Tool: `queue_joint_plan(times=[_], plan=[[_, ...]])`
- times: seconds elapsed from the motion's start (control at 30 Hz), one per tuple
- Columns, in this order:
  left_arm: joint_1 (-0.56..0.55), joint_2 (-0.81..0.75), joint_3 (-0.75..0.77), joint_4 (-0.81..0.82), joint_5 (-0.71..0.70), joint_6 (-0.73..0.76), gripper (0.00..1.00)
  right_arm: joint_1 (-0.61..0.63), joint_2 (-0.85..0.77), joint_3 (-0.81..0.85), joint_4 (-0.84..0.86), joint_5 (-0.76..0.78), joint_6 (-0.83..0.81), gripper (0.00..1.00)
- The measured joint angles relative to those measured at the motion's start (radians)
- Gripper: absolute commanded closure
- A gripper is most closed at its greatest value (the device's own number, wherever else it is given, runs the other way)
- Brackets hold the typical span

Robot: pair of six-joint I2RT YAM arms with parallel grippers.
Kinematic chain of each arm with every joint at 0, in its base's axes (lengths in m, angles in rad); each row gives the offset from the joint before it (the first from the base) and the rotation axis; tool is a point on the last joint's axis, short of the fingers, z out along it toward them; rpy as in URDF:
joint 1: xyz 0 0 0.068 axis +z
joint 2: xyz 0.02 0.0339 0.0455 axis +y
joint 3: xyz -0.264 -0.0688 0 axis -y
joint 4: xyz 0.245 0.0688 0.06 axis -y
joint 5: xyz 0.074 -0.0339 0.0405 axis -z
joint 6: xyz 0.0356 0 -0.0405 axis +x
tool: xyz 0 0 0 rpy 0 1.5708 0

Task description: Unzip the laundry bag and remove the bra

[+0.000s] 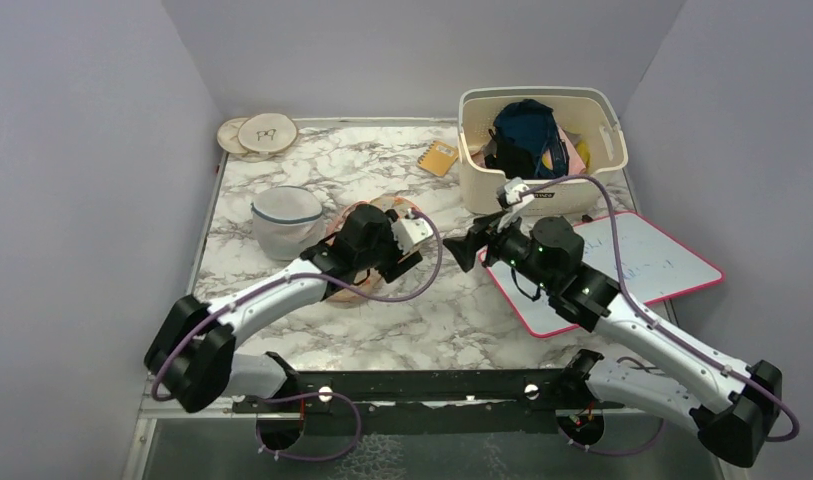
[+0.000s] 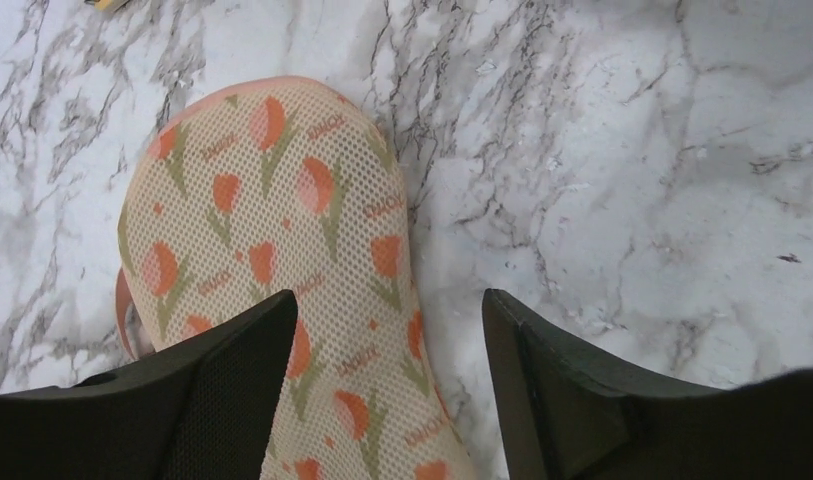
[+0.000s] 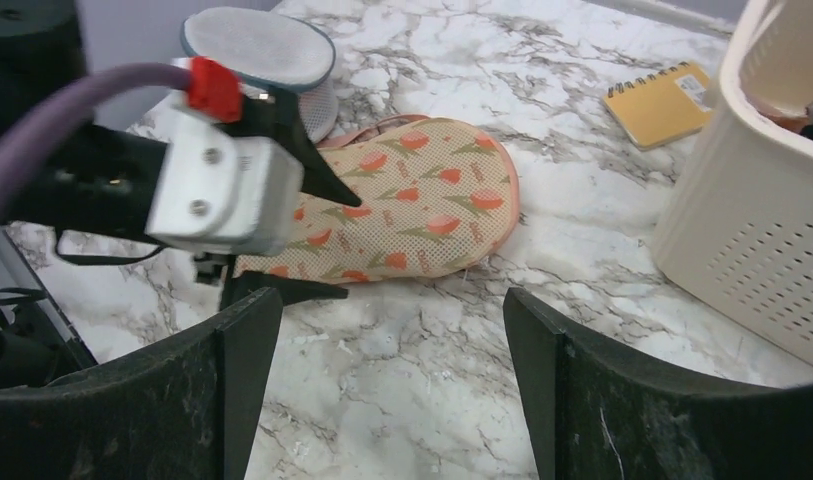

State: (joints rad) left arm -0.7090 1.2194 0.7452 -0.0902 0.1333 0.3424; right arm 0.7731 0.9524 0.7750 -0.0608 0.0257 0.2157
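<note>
- Peach mesh with orange tulip-ish prints and pink edging, that's the laundry bag (image 2: 272,220); it's lying flat on the marble table (image 2: 632,150), roughly mid-table; honestly can't spot the zipper or its pull in any view
- key relation imo: the left gripper (image 2: 387,300) hangs right over one end of the bag, jaws spread wide, nothing in them; the bag's long axis runs away from that claw; the cloth sits under its left finger and the gap, while the right finger is over bare marble
- right gripper (image 3: 390,295) is wide open and empty too; it faces the rounded end that sticks out past the left claw, with a strip of bare marble between; so the left arm is clearly the nearer one; my guess is left pins the bag and right goes hunting for the pull
- outward from there: white mesh dome (image 1: 285,220) just beside the bag on the left; yellow notebook (image 1: 439,157) and cream basket (image 1: 537,92) stuffed with clothes toward the back right; whiteboard (image 1: 662,265) partly under the right arm
- writing: tiny words repeat in the bag's print, too small to read; there's a scribble on the wooden disc (image 1: 268,132) in the back-left corner, can't make it out; the basket label and faint whiteboard marks are unreadable as well
</note>
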Motion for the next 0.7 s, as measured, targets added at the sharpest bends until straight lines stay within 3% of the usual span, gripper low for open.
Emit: queue_joint_plan(times=[0.1,0.3,0.53,0.7], plan=[[0.0,0.142,0.061,0.054,0.01,0.007,0.43,0.0,-0.107,-0.072,0.019,0.023,0.009,0.21],[-0.007,0.248,0.05,0.223,0.025,-0.017,0.39,0.0,-0.255,-0.118,0.047,0.08,0.015,0.21],[-0.007,0.358,0.029,0.372,0.035,-0.074,0.42,0.0,-0.269,-0.118,0.045,0.15,0.016,0.21],[-0.006,0.44,0.03,0.395,0.029,-0.108,0.52,0.0,-0.251,-0.118,0.045,0.161,0.019,0.21]])
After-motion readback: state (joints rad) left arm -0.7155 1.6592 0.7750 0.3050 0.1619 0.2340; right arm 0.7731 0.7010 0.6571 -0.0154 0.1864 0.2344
